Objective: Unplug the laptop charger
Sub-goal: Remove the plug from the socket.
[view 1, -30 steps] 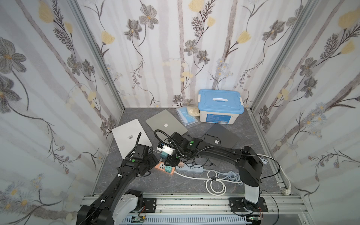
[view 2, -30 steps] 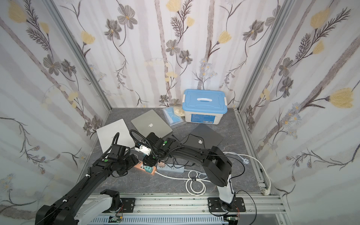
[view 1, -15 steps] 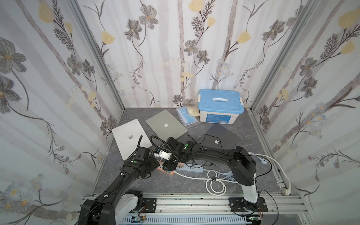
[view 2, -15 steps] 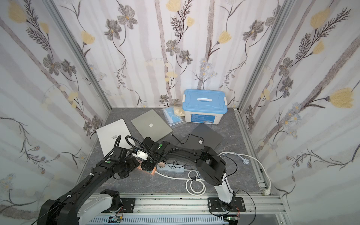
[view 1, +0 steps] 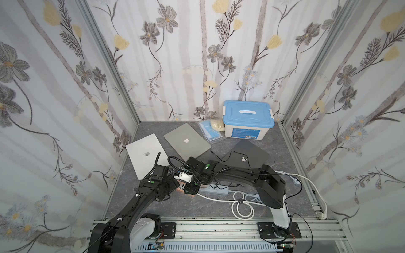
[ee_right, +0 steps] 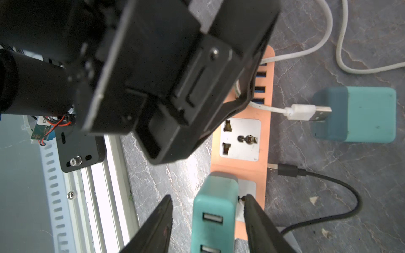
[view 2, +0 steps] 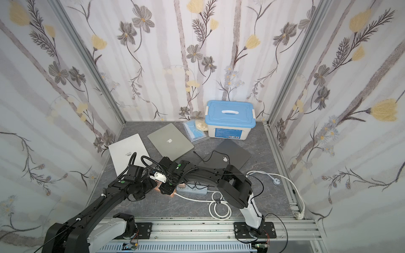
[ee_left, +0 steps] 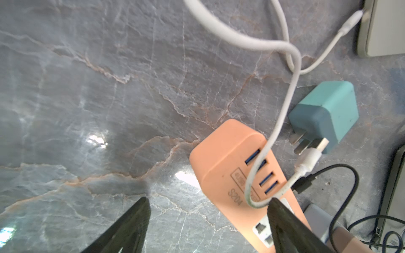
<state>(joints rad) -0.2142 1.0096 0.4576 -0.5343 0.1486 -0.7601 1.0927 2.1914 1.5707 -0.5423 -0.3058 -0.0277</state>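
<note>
**A:** We see the right pincer [ee_right: 208,197] open, its two fingers straddling the teal charger [ee_right: 213,216], which stands plugged into the orange power strip [ee_right: 238,168].

**B:** Agreed. One finger [ee_right: 254,216] sits just beside the charger's side. It is possibly touching, though we cannot be sure. The opposite finger stands apart, with a strip of table showing between it and the charger.

**A:** And the left pincer [ee_left: 208,199]?

**B:** We find it spread wide. One finger [ee_left: 285,221] lies over the strip's end by the USB ports, and the opposite one hangs above the bare marble table [ee_left: 109,87].

**A:** Just beside the strip we see a second teal charger [ee_left: 324,116] lying on its side on the table, prongs out. A white cable [ee_left: 287,103] lies unplugged beside it and loops across the strip.

**B:** A black cable [ee_right: 287,170] lies with its plug at the strip's edge. In both top views we see closed laptops [view 1: 186,140] and a blue-lidded box [view 1: 247,114] farther back.
</note>
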